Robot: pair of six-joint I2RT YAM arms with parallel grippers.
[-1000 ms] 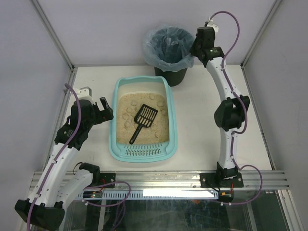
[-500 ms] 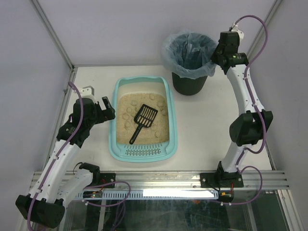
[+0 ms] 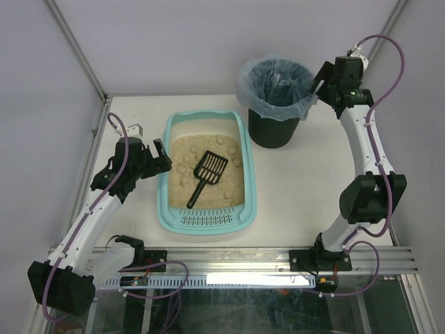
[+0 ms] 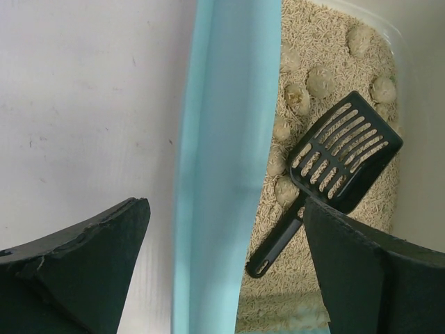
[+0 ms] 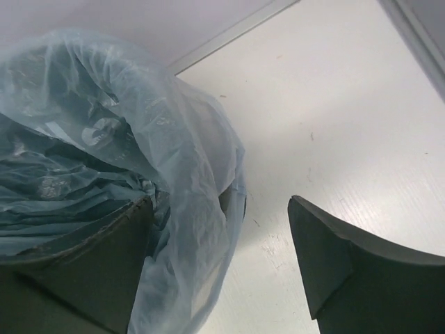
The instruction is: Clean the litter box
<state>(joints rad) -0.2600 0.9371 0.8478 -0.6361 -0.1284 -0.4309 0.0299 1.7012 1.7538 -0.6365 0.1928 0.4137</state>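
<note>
Right arm reaches to the tabletop's far edge, right gripper (image 5: 219, 202) spread by the bin (image 3: 272, 125); wrist view shows left gripper (image 4: 226, 205) spread above litter box (image 4: 222, 139) rim.

The teal litter box (image 3: 164, 189) lies flat, clumpy beige litter inside, slotted strip at near end.

White arms (image 3: 363, 136), black joints (image 3: 368, 198) (purple cables (image 3: 401, 62))

The litter box (image 4: 222, 139) is smooth plastic, its litter (image 4: 327, 42) grainy.
</note>
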